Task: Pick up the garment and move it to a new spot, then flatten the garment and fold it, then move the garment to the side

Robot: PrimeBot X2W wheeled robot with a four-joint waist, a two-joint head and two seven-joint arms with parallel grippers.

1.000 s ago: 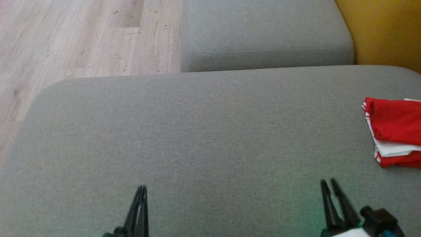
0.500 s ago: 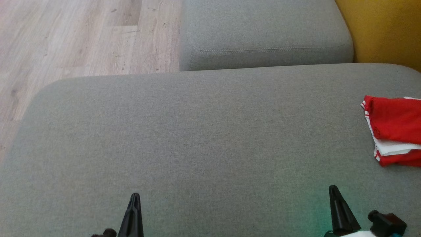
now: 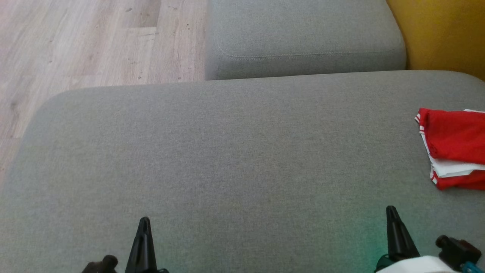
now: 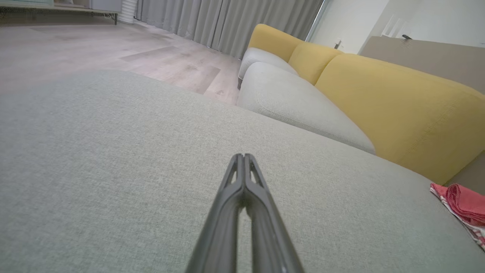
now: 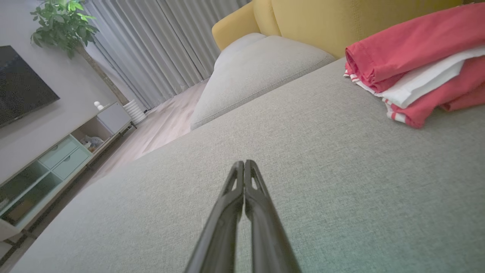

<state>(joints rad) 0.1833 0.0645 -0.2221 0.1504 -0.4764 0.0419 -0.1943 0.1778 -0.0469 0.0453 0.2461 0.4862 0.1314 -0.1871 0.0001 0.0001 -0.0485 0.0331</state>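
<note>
Along the lower edge of the head view: left pincer (image 3: 144, 222), fingers pressed together, holding nothing; right pincer (image 3: 390, 211), likewise closed tight with nothing in it. Both sit low over the grey seat cushion (image 3: 227, 151); contact with the fabric cannot be told. Garment (image 3: 452, 142): red with white trim, folded, lying at the cushion's far right, ahead and right of the right pincer, well apart from it; its right part is cut off by the frame. Open room: broad cushion between and ahead of both pincers. Edges: rounded left corner dropping to wooden floor (image 3: 75, 41); second grey cushion (image 3: 303, 34) abutting the far edge; yellow backrest (image 3: 439, 34) at right.
</note>
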